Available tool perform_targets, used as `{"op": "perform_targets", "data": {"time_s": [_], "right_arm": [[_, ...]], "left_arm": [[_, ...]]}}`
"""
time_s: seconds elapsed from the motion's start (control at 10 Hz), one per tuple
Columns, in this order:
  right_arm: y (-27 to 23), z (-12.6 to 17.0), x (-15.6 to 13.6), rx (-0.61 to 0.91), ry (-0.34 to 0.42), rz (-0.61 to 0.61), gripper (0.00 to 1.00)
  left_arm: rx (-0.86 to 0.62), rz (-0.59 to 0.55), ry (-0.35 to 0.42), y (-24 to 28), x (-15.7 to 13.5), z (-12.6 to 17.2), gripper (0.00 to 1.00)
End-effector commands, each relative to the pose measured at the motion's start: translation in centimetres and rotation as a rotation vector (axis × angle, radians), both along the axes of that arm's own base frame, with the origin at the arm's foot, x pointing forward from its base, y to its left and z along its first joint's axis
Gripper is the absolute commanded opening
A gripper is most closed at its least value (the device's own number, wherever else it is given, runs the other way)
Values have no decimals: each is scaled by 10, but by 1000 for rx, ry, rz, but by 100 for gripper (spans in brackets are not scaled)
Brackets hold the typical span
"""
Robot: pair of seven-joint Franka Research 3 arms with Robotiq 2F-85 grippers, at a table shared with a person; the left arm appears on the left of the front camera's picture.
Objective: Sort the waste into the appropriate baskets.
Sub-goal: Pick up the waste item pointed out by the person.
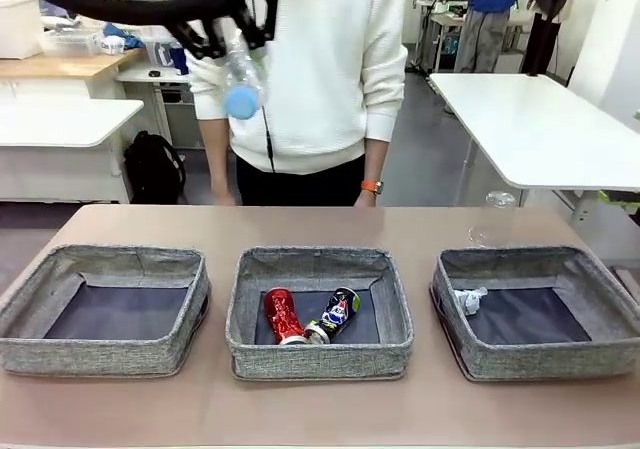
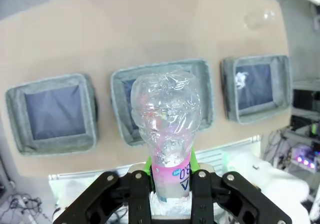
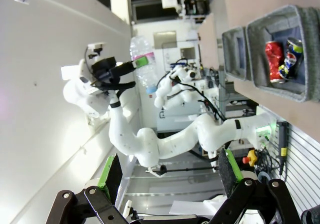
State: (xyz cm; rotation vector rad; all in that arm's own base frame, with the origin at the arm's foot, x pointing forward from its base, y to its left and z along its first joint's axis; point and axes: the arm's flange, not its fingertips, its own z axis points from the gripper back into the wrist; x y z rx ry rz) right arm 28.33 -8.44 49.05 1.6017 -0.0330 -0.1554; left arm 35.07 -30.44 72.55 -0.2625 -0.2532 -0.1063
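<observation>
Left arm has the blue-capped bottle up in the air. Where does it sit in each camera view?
Front view: bottle at the top, left of centre, cap down.
Left wrist view: bottle in the centre, clamped in the left gripper.
Right wrist view: bottle upper left of centre, held by the far arm.
Shared landmark: the middle basket holding the red can.

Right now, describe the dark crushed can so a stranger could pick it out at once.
On the brown table, find the middle basket of the grey row. Two crushed cans lie inside it. The dark blue-black can is the right-hand one, and its dark colour sets it apart from the red can beside it.
</observation>
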Motion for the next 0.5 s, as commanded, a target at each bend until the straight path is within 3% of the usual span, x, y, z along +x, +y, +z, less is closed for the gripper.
{"op": "perform_targets", "data": {"time_s": [0.0,0.4], "right_arm": [[0,2,1,14,-19,1,100],[0,2,1,14,-19,1,100]], "left_arm": [[29,-62,20,-32,8,18,23],[25,-65,33,-63,23,37,23]]}}
